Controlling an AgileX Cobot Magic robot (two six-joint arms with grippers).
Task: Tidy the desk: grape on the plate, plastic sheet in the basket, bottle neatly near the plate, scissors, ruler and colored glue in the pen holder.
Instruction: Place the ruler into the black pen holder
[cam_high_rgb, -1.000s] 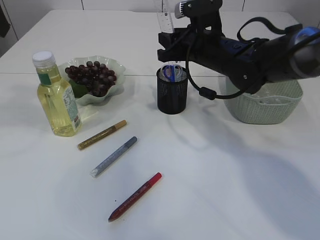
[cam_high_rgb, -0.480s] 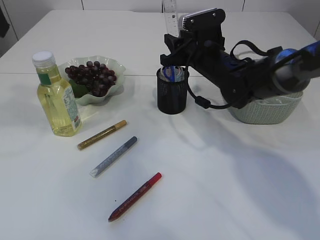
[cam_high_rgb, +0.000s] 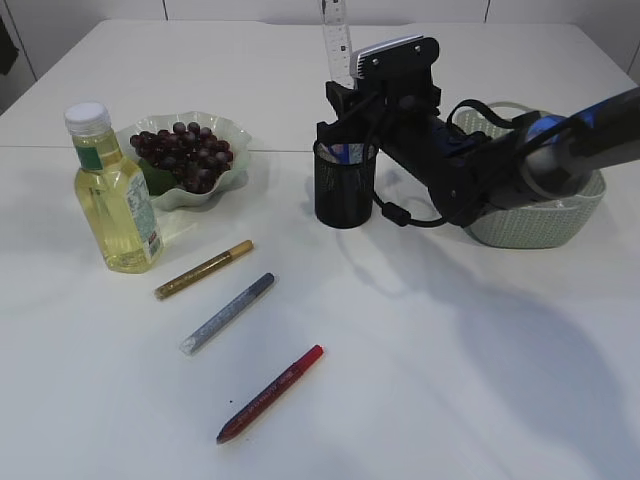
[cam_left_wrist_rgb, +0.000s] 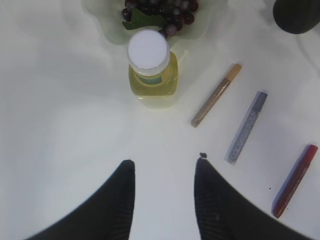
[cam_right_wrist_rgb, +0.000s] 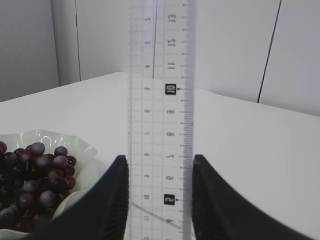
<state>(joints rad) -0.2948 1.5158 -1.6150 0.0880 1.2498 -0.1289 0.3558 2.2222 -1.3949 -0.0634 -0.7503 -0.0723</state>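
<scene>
My right gripper (cam_high_rgb: 345, 100) is shut on the clear ruler (cam_high_rgb: 337, 35), holding it upright just over the black mesh pen holder (cam_high_rgb: 344, 190). The ruler (cam_right_wrist_rgb: 161, 100) fills the gap between the fingers of the gripper (cam_right_wrist_rgb: 156, 162); its lower end is hidden. Blue scissors handles (cam_high_rgb: 343, 152) show inside the holder. Grapes (cam_high_rgb: 186, 153) lie on the pale green plate (cam_high_rgb: 232, 130), with the yellow bottle (cam_high_rgb: 115, 195) beside it. Gold (cam_high_rgb: 203, 269), silver (cam_high_rgb: 227, 312) and red (cam_high_rgb: 270, 393) glue pens lie on the table. My left gripper (cam_left_wrist_rgb: 164, 162) hangs open above bare table below the bottle (cam_left_wrist_rgb: 150, 70). The plastic sheet is hidden.
A pale green woven basket (cam_high_rgb: 535, 215) stands right of the pen holder, partly behind my right arm. The three glue pens (cam_left_wrist_rgb: 246, 127) lie to the right of my left gripper. The table's far edge runs behind the plate.
My right arm has come down and slightly left with the ruler, bringing the gripper close over the pen holder. The ruler stands straighter. Nothing else has moved.
</scene>
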